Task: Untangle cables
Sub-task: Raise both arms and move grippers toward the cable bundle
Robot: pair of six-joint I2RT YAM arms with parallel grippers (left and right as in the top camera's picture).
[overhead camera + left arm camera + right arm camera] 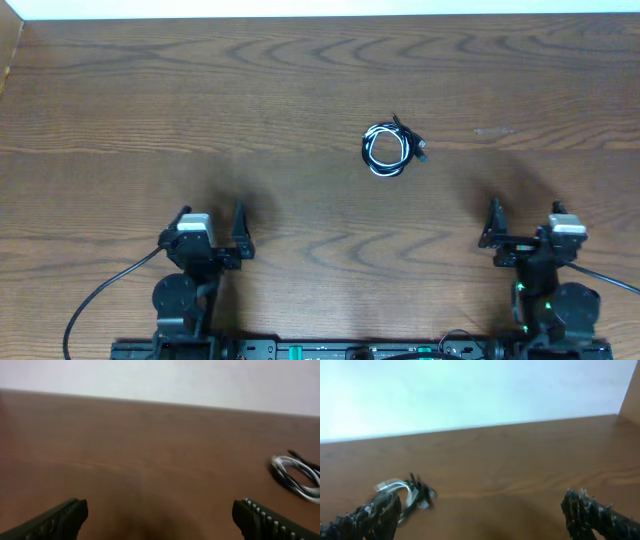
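Note:
The cables (pixel 392 147) lie as one small coiled bundle, white and black loops wound together with a dark plug end sticking out, right of centre on the wooden table. The left wrist view catches the cables (pixel 297 475) at its far right edge. In the right wrist view the cables (pixel 405 492) lie just beyond my left fingertip. My left gripper (pixel 211 222) (pixel 160 510) stands open near the front left, far from the bundle. My right gripper (pixel 525 225) (pixel 482 502) is open at the front right, nothing between its fingers.
The brown table (pixel 300 80) ends at a white wall along the back. A wooden side panel (pixel 631 390) rises at the far right, another at the far left (pixel 8 50). Thick black arm wires (pixel 100 295) trail near the front edge.

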